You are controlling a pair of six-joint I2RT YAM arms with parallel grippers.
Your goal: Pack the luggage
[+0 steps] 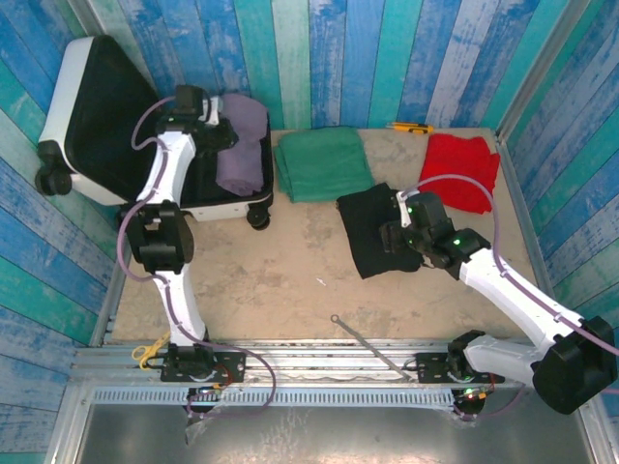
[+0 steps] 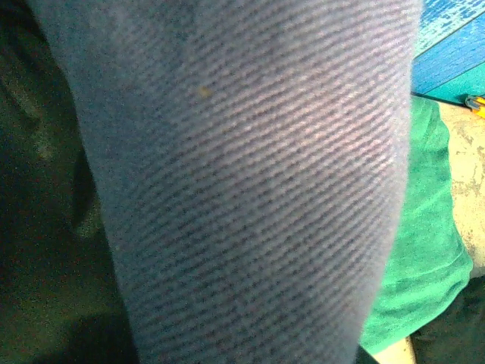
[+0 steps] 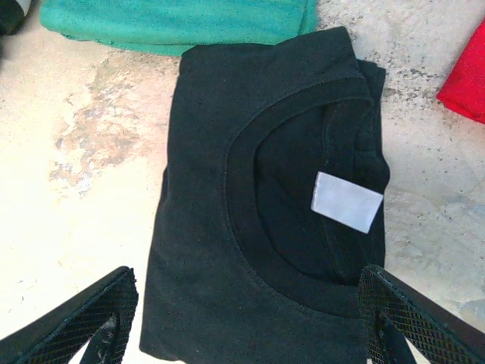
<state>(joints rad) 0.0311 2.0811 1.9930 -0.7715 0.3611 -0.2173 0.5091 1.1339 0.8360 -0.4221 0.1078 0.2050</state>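
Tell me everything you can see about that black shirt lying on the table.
The black shirt is a T-shirt of soft, knit-looking fabric, folded into a rough rectangle and lying flat on the pale, stained table. Its round ribbed neckline faces up, with a blank white label inside. One edge reaches the green cloth; the red cloth lies apart from it. The right gripper hangs over it, jaws open, not gripping it.
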